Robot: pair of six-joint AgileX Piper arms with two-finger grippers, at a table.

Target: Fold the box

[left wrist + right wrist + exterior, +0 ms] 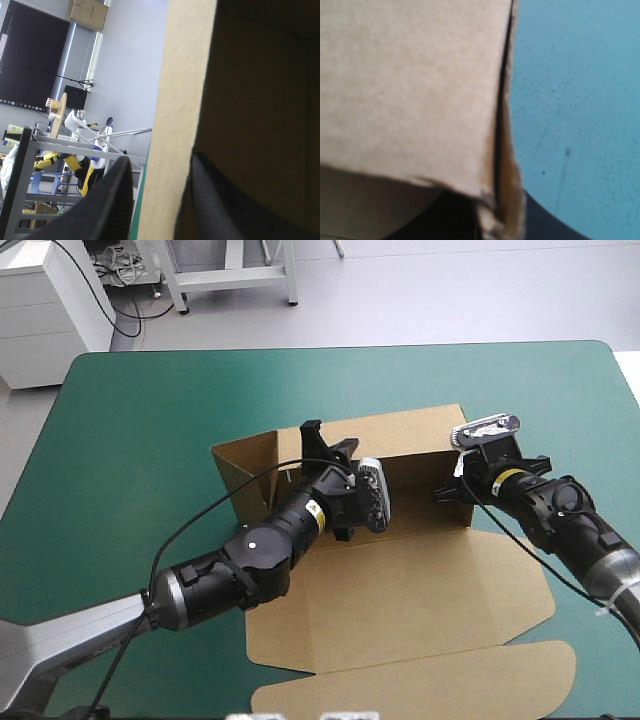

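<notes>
Left hand (326,443) is closing on the raised wall (415,468) of the brown box (400,585) near its middle, and right hand (447,493) pinches the right corner. Box sits mid table (130,420), wall running crosswise between both hands.

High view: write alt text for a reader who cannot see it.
A brown box lies half folded on the teal-green table, far walls raised, lid flat toward the near edge. The left gripper is closing on a raised wall, and the right gripper clamps one.

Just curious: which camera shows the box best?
The high view: the box shows nearly whole, walls raised, lid flat. The left wrist view shows one board edge between the jaws; the right, a blurred corner.
</notes>
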